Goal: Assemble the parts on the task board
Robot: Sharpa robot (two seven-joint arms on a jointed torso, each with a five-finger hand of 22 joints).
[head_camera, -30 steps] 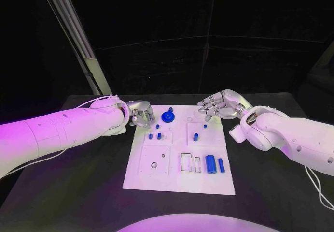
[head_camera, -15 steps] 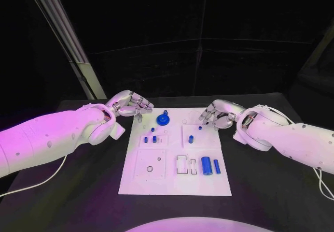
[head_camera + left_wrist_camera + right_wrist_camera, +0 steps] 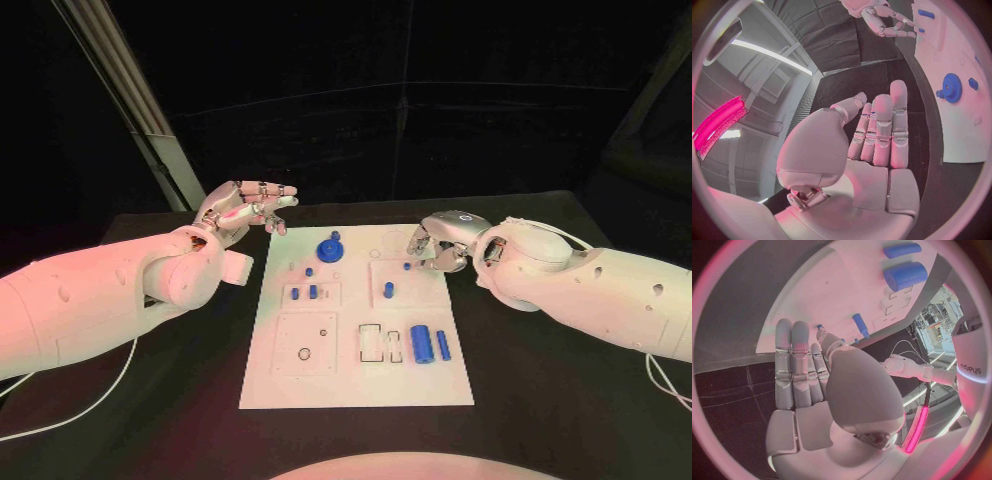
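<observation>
The white task board lies in the middle of the black table. A blue gear sits at its far end, with small blue pegs just in front of it. A longer peg and a tiny peg stand in the far right block. A thick blue cylinder and a thinner one lie near the right edge. My left hand is raised off the board's far left corner, fingers apart and empty. My right hand hangs over the far right edge, holding nothing, its thumb tip close to the tiny peg.
Black table surrounds the board on all sides. A slanted metal post rises behind the left arm. In the left wrist view the gear and the board lie beyond my straight fingers, with the right hand farther off.
The camera has shifted. My left hand has lifted away from the gear toward the far left. My right hand has dropped lower over the board's far right edge.
</observation>
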